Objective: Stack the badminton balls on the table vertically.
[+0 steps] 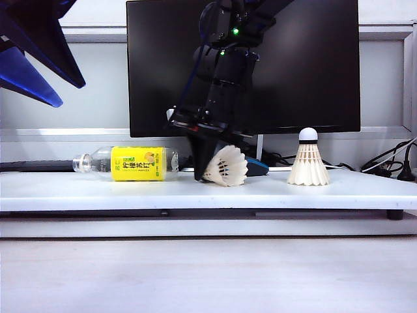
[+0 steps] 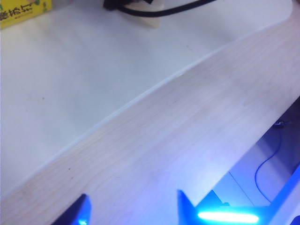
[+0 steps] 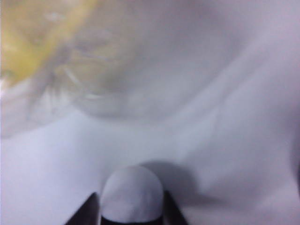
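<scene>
One badminton ball point(image 1: 227, 167) lies on its side on the white table point(image 1: 98, 186), feathers facing the camera. My right gripper point(image 1: 203, 168) reaches down to it from behind. In the right wrist view its two dark fingers press both sides of the rounded white cork tip point(image 3: 132, 192), so the right gripper point(image 3: 132, 211) is shut on it. A second badminton ball point(image 1: 307, 160) stands upright on its feathers further right. My left gripper point(image 1: 32, 55) hangs high at the upper left, well away from both. It is open point(image 2: 132, 200) and empty above the pale wood-grain surface point(image 2: 178, 140).
A plastic bottle with a yellow label point(image 1: 130, 163) lies on the table just left of the held ball. A blue-and-black mouse point(image 1: 257, 167) sits behind that ball. A black monitor point(image 1: 293, 65) stands at the back, and cables point(image 1: 391, 166) trail at the far right.
</scene>
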Tool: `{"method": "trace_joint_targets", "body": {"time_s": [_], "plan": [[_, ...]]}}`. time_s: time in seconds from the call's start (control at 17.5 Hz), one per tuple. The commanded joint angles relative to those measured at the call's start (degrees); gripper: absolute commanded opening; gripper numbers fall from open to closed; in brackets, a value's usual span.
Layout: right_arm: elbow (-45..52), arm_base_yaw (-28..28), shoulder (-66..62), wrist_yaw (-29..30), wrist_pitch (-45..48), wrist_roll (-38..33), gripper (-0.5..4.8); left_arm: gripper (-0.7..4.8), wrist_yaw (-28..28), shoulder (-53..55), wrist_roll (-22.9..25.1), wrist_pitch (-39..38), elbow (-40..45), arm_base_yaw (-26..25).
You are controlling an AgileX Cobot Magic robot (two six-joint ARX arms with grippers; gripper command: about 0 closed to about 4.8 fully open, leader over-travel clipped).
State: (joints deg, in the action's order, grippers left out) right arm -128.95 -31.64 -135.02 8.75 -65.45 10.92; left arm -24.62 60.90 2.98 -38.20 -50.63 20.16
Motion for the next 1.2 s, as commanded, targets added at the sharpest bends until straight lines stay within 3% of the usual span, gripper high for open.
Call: {"method": "trace_joint_targets", "body": {"time_s": [0.06, 0.34, 0.92, 1.2], "plan": [[-0.22, -0.09, -0.07, -0.28, 0.31, 0.02, 1.66, 2.47, -0.24, -0.11, 0.22, 0.46, -0.31, 0.04], [-2.36, -0.09, -0.04, 0.2, 1.03, -0.02, 1.66, 2.47, -0.24, -0.11, 0.24, 0.5, -0.31, 0.04], [-21.66, 0.44, 0.5, 0.35, -2.99, -2.47, 1.66, 2.47, -0.07, -0.11, 0.26, 0.55, -0.31, 0.04], [-22.86, 1.95, 7.63, 0.35, -2.45, -3.28, 1.66, 2.47, -0.04, -0.11, 1.29, 0.55, -0.31, 0.04]]}}
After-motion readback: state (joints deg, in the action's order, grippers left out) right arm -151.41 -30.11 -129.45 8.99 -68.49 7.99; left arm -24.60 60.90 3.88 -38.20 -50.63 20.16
